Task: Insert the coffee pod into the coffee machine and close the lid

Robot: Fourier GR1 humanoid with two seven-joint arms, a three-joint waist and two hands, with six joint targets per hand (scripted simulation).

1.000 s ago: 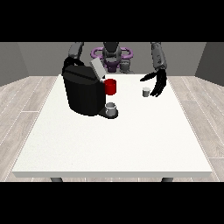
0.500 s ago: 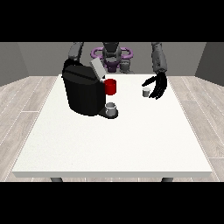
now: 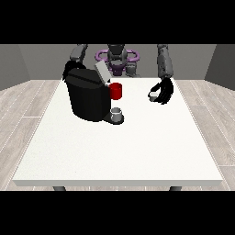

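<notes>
We are seeing a large white rectangular table (image 3: 119,151) filling the frame's centre, and a small grey cup (image 3: 117,112) sitting near the centre.

Matt black plastic coffee machine (image 3: 87,98); glossy red cup (image 3: 116,91); smooth matt white table (image 3: 137,147); wood-plank floor (image 3: 23,105).

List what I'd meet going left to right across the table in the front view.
Hand at the view's left → coffee machine → red cup → coffee pod → hand at the view's right.
</notes>
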